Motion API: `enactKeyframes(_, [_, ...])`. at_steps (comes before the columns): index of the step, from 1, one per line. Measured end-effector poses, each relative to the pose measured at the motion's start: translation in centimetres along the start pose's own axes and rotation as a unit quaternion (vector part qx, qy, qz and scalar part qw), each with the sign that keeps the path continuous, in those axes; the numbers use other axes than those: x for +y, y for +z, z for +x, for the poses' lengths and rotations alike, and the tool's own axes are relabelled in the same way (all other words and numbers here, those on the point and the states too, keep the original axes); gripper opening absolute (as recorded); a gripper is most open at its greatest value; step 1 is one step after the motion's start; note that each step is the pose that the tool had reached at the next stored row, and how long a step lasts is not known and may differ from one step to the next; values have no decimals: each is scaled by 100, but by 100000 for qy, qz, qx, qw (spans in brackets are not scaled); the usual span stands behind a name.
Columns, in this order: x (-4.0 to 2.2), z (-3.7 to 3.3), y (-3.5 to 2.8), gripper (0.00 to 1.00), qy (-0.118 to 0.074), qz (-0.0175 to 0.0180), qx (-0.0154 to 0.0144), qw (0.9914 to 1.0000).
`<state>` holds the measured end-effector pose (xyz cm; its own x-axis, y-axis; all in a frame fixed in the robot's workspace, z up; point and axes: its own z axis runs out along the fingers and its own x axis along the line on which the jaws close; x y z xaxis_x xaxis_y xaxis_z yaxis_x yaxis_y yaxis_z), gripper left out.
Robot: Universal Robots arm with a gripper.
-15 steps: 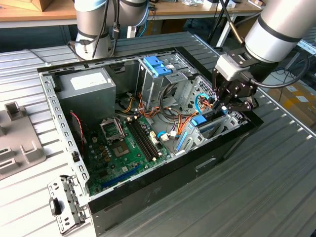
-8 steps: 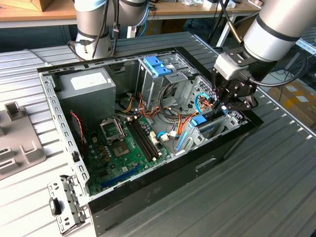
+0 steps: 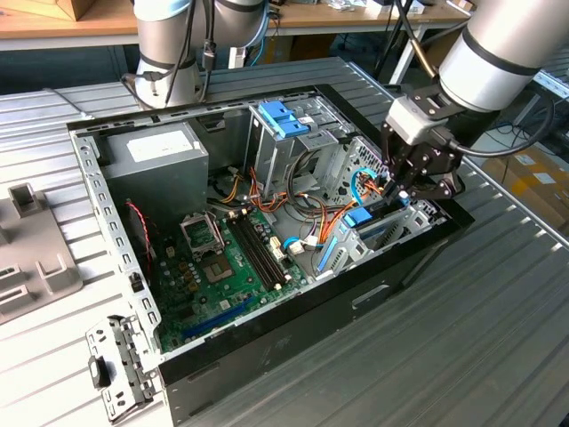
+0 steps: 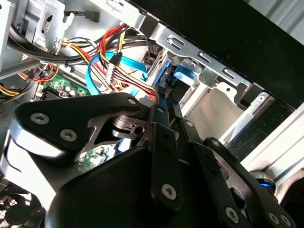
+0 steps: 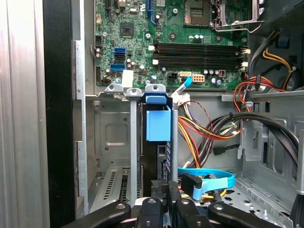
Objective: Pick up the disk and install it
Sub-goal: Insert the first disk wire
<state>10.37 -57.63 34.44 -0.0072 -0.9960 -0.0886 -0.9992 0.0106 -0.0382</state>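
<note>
The disk [image 5: 158,124] stands on edge in a slot of the metal drive cage [image 5: 114,137] at one end of the open computer case [image 3: 293,311]. Its blue plastic rail [image 4: 167,80] shows in both wrist views and its dark end faces me. My gripper [image 3: 400,189] hangs over that slot at the exterior view's right. Its black fingers [image 4: 164,111] are drawn together with barely a gap, and their tips rest against the disk's near end [image 5: 164,183]. I cannot see anything clamped between them.
Bundled red, yellow, orange and black cables [image 5: 213,128] and a blue flat cable [image 5: 209,178] crowd the space beside the slot. The green motherboard [image 3: 222,267], a grey power supply [image 3: 156,160] and a tall cage with a light-blue top [image 3: 284,120] sit inside the case. A loose bracket [image 3: 116,365] lies outside.
</note>
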Motion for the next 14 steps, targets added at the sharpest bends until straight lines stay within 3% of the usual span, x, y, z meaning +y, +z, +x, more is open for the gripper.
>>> enactKeyframes(14, [-13, 0, -20, 17, 0, -51, -28, 100000])
